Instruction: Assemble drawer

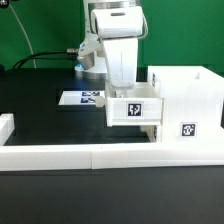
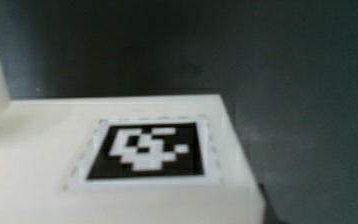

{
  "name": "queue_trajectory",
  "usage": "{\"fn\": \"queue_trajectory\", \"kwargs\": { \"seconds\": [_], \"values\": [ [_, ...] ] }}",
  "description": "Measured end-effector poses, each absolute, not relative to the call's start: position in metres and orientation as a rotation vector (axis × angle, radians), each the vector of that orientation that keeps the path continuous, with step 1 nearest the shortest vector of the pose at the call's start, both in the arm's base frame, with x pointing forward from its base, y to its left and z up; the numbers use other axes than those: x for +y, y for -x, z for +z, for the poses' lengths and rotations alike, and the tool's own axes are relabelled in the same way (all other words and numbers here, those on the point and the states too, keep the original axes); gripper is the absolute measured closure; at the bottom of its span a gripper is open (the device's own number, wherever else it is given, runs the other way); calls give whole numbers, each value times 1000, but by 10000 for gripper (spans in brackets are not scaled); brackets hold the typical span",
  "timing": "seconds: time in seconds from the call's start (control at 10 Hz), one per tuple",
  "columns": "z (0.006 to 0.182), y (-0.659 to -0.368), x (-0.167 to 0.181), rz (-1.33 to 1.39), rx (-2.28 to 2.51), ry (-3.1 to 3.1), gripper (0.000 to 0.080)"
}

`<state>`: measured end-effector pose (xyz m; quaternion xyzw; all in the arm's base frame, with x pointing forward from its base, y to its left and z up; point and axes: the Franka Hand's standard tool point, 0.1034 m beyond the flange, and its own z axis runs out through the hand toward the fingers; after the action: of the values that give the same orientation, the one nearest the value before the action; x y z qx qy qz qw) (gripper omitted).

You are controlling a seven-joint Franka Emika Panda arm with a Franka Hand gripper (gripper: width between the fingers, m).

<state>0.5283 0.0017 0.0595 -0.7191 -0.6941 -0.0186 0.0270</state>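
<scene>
Nearest to me in the exterior view, the low white border wall (image 1: 110, 155) is running across the front of the black table (image 1: 40, 115). Behind it, the tall box housing (image 1: 188, 100) is standing at the exterior view's right, tag facing me. A shallow tray (image 1: 134, 108) is sticking out of its open side, tag outward; I am seeing part of the tray's inside over its near wall. The arm is coming down right over the tray, and the gripper (image 1: 122, 88) is sitting at its top edge, but I cannot tell how far the fingers are spread or whether they are gripping it. The marker board (image 1: 80, 98) is lying further back.

On the wrist view, a white tagged panel (image 2: 149, 150) is filling the lower left of the frame, blurred, over dark table.
</scene>
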Motion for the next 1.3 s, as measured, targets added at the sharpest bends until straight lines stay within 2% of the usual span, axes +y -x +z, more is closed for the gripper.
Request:
{"fn": "queue_trajectory", "kwargs": {
  "seconds": [1.3],
  "values": [
    [56, -524, 0, -61, -2159, 2235, 757]
  ]
}}
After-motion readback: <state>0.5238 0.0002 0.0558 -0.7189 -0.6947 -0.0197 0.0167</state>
